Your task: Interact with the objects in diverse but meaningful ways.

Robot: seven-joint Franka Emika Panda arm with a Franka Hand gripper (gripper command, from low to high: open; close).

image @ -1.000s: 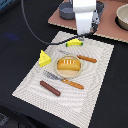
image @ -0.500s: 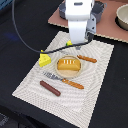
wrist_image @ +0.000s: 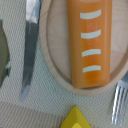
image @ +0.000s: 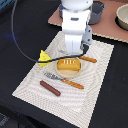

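An orange-brown bun (image: pixel 68 65) with white stripes lies on a round wooden plate (image: pixel 76 74) in the middle of the striped placemat (image: pixel 30 87). My gripper (image: pixel 75 51) hangs just behind the bun; the white hand hides its fingers. The wrist view looks straight down on the bun (wrist_image: pixel 90 40) and the plate (wrist_image: pixel 55 55), and no fingers show there. A yellow cheese wedge (image: pixel 43 58) sits toward the exterior view's left, and its tip (wrist_image: pixel 75 118) shows in the wrist view. A reddish-brown sausage (image: pixel 50 88) lies near the mat's front. The banana is hidden.
An orange-handled fork (image: pixel 65 80) lies in front of the plate, its tines (wrist_image: pixel 120 100) in the wrist view. A knife (image: pixel 86 59) lies behind the plate, its blade (wrist_image: pixel 29 45) beside the rim. A grey pot and a cream-coloured bowl stand on a brown board at the back.
The arm has come forward and lower over the mat toward the bun. The yellow banana that showed below the hand earlier is now covered by it.
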